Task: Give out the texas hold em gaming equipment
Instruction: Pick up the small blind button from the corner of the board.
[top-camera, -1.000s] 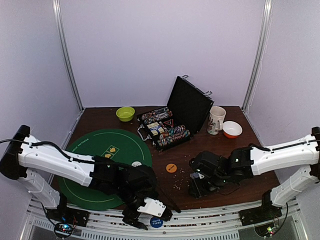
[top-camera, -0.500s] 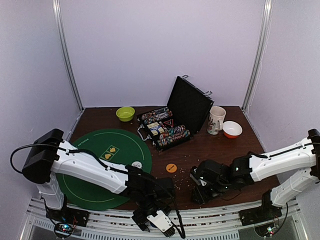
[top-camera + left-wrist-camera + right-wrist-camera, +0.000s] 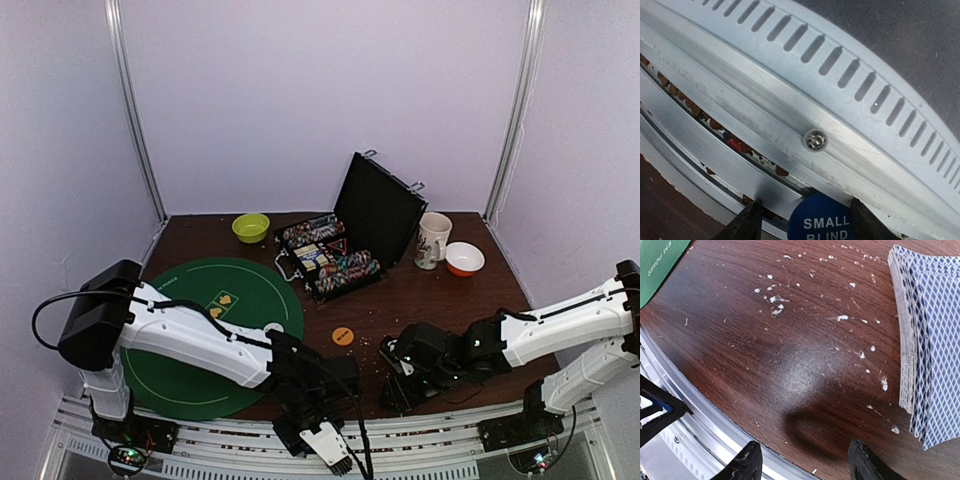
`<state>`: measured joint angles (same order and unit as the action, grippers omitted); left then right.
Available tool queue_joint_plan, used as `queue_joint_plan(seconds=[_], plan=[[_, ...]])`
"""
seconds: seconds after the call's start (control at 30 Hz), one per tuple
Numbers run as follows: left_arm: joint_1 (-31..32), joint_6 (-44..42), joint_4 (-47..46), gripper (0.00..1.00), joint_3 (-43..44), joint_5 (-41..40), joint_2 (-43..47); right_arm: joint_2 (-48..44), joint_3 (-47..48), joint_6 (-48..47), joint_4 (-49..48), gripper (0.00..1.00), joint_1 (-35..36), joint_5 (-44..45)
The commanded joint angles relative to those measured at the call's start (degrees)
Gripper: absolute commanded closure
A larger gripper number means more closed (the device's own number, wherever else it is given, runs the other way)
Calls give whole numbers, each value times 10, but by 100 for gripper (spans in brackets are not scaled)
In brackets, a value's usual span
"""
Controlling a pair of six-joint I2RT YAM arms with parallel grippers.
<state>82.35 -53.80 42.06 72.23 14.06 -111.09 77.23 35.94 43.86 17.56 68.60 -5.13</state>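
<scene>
Your left claw point(image 3: 806, 221) straddles the blue disc point(image 3: 822, 226) lettered "SMALL BLIND" at the metal rail point(image 3: 790, 100), jaws part open and not yet pinching, so centre it before squeezing, while your right claw point(image 3: 802, 462) hangs open and empty beside the card deck point(image 3: 935, 340) on the surface point(image 3: 790, 365), bare dark brown wood.

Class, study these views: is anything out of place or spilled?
Yes. The blue SMALL BLIND disc lies off the table on the metal rail, and pale crumbs are scattered over the wood beside the card deck.
</scene>
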Motion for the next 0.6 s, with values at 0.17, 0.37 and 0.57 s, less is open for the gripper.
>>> queue_joint_plan(seconds=[0.17,0.37,0.57], plan=[[-1,18,24,43,-4,-23,-4,-12,-8,0,-6,38,-1,-4],[-1,46,9,55,-41,-40,19,-12,-6,-2,3,38,-1,-2],[-1,69,-6,64,-41,-35,12,-19,-4,1,-1,38,0,1]])
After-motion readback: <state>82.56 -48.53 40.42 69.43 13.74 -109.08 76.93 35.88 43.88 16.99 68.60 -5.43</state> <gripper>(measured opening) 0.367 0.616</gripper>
